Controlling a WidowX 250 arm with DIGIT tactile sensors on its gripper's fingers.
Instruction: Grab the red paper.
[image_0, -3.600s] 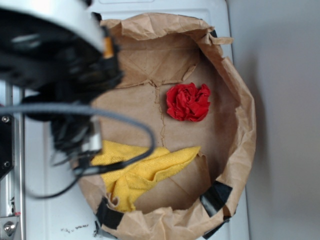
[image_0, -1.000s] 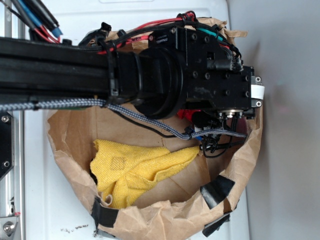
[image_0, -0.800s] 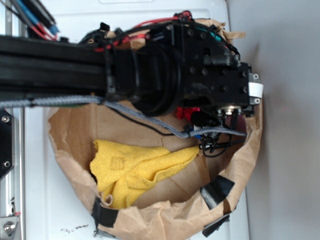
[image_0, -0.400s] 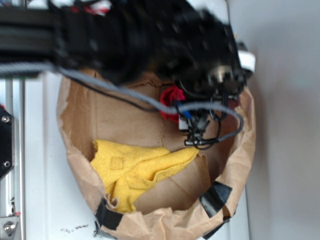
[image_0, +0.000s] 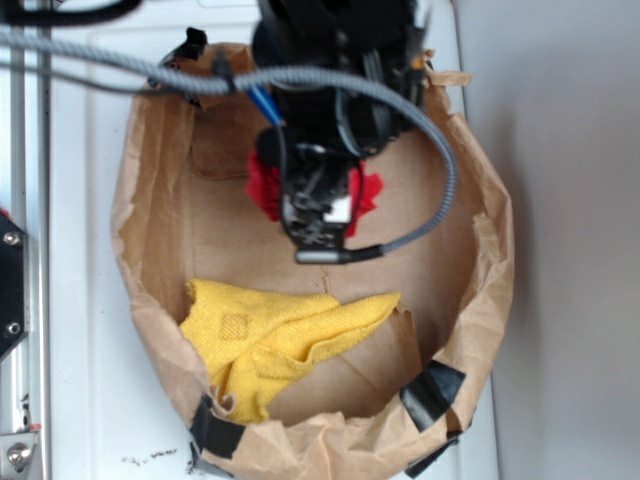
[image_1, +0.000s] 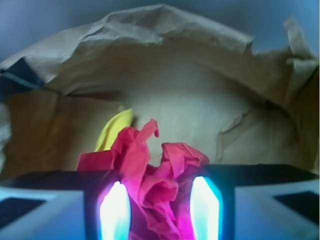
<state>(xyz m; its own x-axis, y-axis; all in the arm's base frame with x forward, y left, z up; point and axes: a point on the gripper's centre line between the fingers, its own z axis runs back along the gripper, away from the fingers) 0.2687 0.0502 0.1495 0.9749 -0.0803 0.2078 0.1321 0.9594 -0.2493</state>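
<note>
Inside a brown paper bag (image_0: 490, 270), above a yellow cloth (image_0: 280, 340), the gripper (image_1: 155, 210) pinches the red paper (image_1: 150, 185) between its two fingers, so the grasp looks made and the next move is probably a steady lift.

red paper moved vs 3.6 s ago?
Yes. The red paper has shifted left, away from the paper bag's right wall, toward the bag's middle. The wrist view shows it pinched between the hand's fingers, with the yellow cloth unmoved.
</note>
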